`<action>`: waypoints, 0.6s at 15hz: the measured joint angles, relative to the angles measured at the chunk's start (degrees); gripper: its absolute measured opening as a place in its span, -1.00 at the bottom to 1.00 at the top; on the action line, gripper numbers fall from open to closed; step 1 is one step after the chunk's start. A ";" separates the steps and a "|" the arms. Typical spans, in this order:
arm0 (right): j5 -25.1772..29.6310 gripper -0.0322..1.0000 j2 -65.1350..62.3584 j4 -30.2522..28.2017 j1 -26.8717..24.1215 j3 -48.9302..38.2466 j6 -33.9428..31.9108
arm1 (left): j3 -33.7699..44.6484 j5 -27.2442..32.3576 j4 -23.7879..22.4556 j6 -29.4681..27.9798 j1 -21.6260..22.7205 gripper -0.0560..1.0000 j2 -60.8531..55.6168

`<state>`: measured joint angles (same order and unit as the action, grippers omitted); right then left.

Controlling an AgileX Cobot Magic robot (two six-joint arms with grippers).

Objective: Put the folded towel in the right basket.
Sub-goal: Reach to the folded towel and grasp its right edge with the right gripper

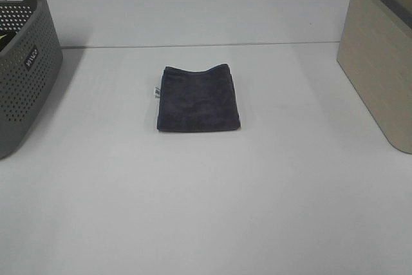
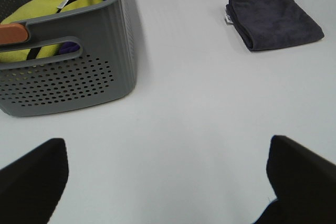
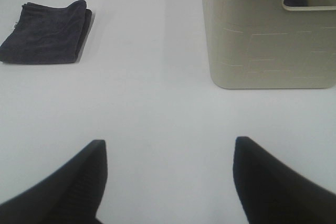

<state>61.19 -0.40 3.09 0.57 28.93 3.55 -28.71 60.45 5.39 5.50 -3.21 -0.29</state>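
The folded dark grey towel [image 1: 198, 98] lies flat in the middle of the white table. It also shows in the left wrist view [image 2: 274, 18] and the right wrist view [image 3: 47, 40]. The right basket [image 1: 380, 62] is beige with a grey rim and stands at the right edge; it also shows in the right wrist view [image 3: 270, 32]. My left gripper [image 2: 165, 182] is open and empty, well back from the towel. My right gripper [image 3: 168, 179] is part open and empty, near the table's front, apart from towel and basket. Neither arm shows in the exterior high view.
A grey perforated basket [image 1: 22, 62] stands at the left edge; in the left wrist view [image 2: 68, 72] it holds a yellow cloth [image 2: 47, 14] and darker items. A seam [image 1: 193, 45] runs across the table behind the towel.
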 joint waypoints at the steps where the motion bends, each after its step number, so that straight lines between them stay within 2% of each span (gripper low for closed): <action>1: 0.00 0.33 0.00 0.00 0.00 0.00 0.00 | 0.00 0.00 0.00 0.00 0.00 0.95 0.00; 9: 0.00 0.33 0.00 0.00 0.00 0.00 0.00 | 0.00 0.00 0.00 0.00 0.00 0.95 0.00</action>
<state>61.19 -0.40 3.09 0.57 28.93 3.55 -28.71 60.45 5.39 5.50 -3.21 -0.29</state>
